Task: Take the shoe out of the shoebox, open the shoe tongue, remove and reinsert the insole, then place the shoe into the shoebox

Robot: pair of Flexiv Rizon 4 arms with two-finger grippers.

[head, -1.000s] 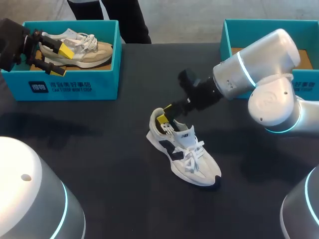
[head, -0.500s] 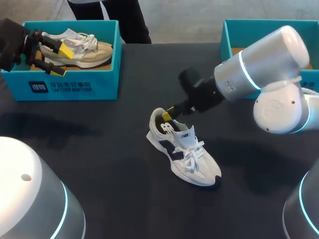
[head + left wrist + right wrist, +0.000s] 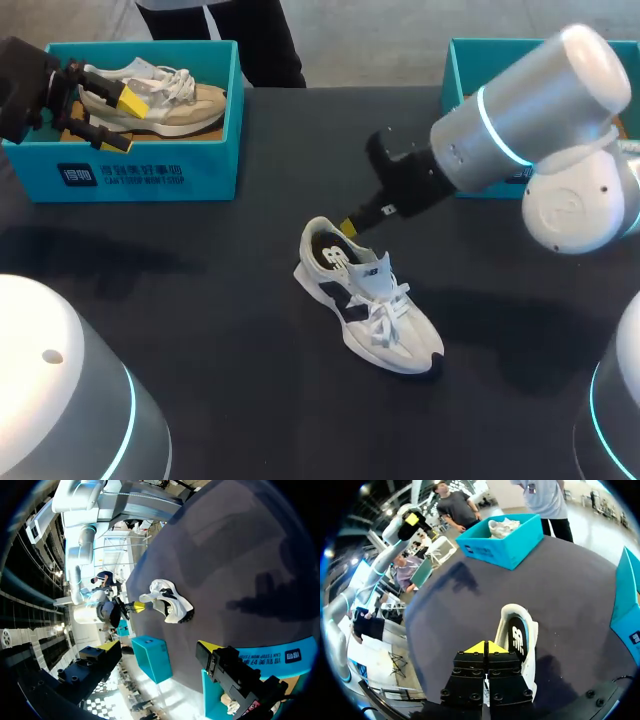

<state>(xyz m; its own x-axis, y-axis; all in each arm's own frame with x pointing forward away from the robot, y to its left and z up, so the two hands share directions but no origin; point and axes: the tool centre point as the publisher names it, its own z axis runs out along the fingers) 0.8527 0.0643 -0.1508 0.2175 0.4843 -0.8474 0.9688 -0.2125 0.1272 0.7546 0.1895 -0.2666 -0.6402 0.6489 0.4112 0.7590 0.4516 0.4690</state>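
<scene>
- The white shoe point(image 3: 369, 309) stood upright on its sole out on the table point(image 3: 200, 300), in neither box, heel towards the far side and toe towards the near right
- Its upper was pale and smooth, with dark navy patches along the side and a logo in the same navy; white laces point(image 3: 383, 313) were tied in a loose bow over the middle
- In the right wrist view, a dark insole point(image 3: 516, 635) lay inside the shoe's opening and bore a pale printed logo
- The right gripper point(image 3: 347, 226) hung just over the rim of the shoe's heel; whether it touched the rim could not be told
- Its two yellow tips were pressed together with no gap, and nothing was held between them
- The left shoebox point(image 3: 140, 176), a teal carton with straight walls, sat at the table's far left; its front wall carried a small square mark and two short lines of dark print
- A beige shoe point(image 3: 165, 100) with pale laces lay inside that box
- The left gripper point(image 3: 124, 120) hovered over the box's left end, its black fingers spread wide and gripping nothing
- The right shoebox point(image 3: 455, 75), also teal, stood at the far right, mostly hidden behind the right arm
- The table was covered in a dark, matte cloth
</scene>
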